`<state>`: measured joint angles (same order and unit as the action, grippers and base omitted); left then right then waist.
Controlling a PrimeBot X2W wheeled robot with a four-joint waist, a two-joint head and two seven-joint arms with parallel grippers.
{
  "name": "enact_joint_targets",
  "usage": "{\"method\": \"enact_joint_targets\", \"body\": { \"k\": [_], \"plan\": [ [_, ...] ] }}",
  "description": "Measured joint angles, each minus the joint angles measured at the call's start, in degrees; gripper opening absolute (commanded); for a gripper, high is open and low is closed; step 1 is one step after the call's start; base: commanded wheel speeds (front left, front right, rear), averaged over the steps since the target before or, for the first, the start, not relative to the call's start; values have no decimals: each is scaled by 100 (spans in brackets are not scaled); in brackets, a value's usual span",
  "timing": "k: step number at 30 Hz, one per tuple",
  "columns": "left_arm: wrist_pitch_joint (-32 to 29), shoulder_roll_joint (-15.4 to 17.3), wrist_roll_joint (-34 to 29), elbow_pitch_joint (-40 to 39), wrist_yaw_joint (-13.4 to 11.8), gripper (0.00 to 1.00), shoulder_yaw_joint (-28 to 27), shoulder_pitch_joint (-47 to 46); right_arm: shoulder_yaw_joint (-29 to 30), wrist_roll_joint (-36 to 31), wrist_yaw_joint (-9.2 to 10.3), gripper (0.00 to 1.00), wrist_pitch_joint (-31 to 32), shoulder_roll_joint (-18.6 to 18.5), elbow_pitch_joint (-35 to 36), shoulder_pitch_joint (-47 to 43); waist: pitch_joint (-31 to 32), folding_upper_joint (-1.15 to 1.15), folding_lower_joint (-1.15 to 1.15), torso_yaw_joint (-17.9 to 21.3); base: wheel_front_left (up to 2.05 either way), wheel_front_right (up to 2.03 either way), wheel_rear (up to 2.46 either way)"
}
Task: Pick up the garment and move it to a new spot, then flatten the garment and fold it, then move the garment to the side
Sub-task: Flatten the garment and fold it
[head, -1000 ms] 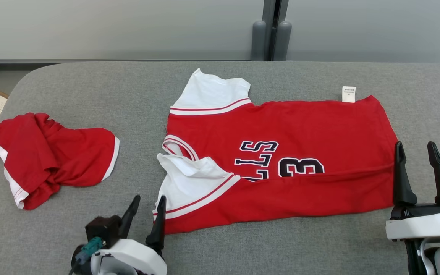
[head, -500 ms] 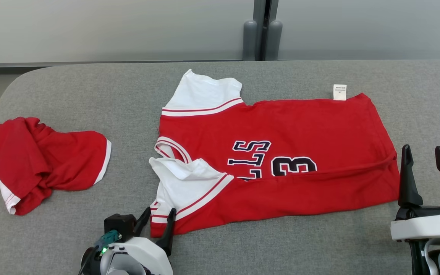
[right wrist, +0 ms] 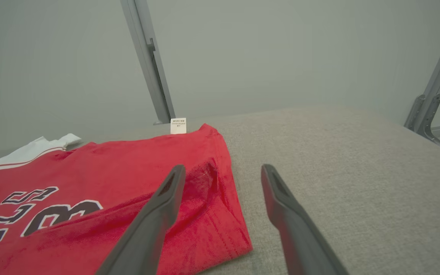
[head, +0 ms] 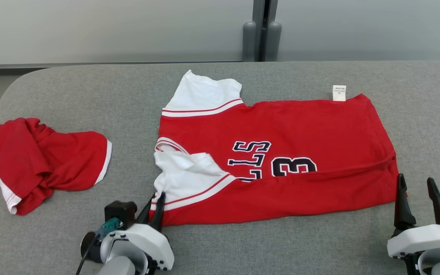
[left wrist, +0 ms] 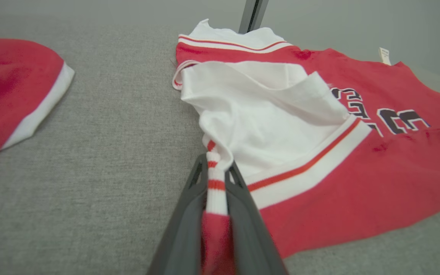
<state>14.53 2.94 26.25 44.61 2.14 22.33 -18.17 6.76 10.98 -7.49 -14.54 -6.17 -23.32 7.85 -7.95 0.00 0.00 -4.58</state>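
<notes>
Left gripper [head: 156, 204] is nearly closed, and the striped cuff [left wrist: 215, 182] of the near sleeve is pinched between its fingers; the right gripper [head: 415, 182] is spread wide and empty at the near hem corner. The jersey [head: 300, 126] is laid across the middle of the grey table [head: 90, 88], with a second red garment [head: 52, 160] well apart from it. Before any lift, the hem corner should be gripped as well, so that both ends are raised together and the fold is kept straight. The pinch is shown plainly in the left wrist view, whereas it is largely hidden in the head view, by which the whole layout is given.
</notes>
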Motion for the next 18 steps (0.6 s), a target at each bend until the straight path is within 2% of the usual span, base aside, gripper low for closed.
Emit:
{"method": "enact_joint_targets", "body": {
  "k": [10,18],
  "plan": [
    [46,0,-366,-1324,92,0,-192,175,576,-25,0,100,579,164,-1558,758,-136,0,0,-222,0,0,0],
    [46,-7,-457,-1503,181,0,-193,196,875,-164,0,100,647,146,-2201,1201,-258,0,0,-360,0,0,0]
  ]
}}
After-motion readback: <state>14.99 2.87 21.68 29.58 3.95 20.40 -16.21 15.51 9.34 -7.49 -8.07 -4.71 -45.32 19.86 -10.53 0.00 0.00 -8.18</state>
